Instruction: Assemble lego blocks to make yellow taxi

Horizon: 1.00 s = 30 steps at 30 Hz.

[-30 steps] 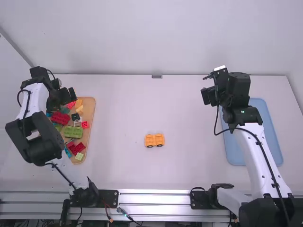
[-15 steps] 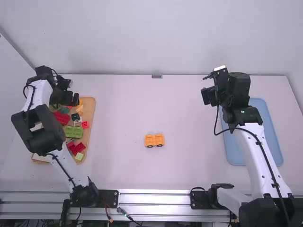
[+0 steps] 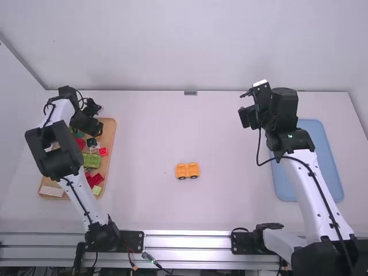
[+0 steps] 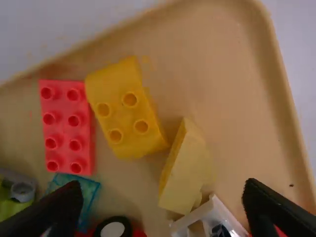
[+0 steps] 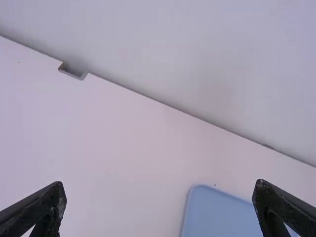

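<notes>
taxi [image 3: 187, 171], orange on dark wheels, sits on the table [image 3: 230, 201] well apart from my left gripper [image 3: 96, 129], fingers spread above the tan tray [image 3: 114, 141], where a yellow block [image 4: 118, 117] lies beside a red block [image 4: 63, 129], my right gripper [image 3: 248, 118] spread too, near the blue tray [image 3: 322, 155].

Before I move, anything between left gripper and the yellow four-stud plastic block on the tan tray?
Nothing visible stands between the open left gripper and the yellow block, studs bare. Its neighbours could crowd the fingers, though: red eight-stud plastic block close on one side, pale yellow wedge-shaped block on the other.
</notes>
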Tool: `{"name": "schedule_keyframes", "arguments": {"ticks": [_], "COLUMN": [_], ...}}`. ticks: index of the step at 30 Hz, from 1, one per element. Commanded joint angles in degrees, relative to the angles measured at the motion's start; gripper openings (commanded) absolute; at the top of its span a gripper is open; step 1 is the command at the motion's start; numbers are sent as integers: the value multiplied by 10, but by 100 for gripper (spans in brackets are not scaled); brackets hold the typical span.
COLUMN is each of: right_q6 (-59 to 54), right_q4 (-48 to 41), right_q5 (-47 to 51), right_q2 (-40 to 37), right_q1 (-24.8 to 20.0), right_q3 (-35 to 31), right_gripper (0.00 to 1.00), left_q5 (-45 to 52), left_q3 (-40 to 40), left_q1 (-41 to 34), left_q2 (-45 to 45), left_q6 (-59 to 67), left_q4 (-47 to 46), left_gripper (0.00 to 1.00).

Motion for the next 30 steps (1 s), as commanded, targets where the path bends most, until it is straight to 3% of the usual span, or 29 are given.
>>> {"name": "schedule_keyframes", "arguments": {"ticks": [1, 15, 22, 30], "right_q6": [2, 3, 2, 3], "right_q4": [7, 8, 10, 10], "right_q5": [1, 1, 1, 1], "right_q2": [3, 3, 3, 3], "right_q1": [7, 4, 14, 12], "right_q3": [22, 22, 22, 22], "right_gripper": [99, 99, 99, 99], "left_q5": [-15, -21, -20, 34], "left_q3": [3, -48, -77, -103], "left_q1": [-2, 0, -3, -2], "left_q2": [5, 5, 5, 5], "left_q6": [-5, -21, -21, 43], "left_q4": [-6, 11, 55, 81], "left_gripper": [80, 66, 65, 56]}}
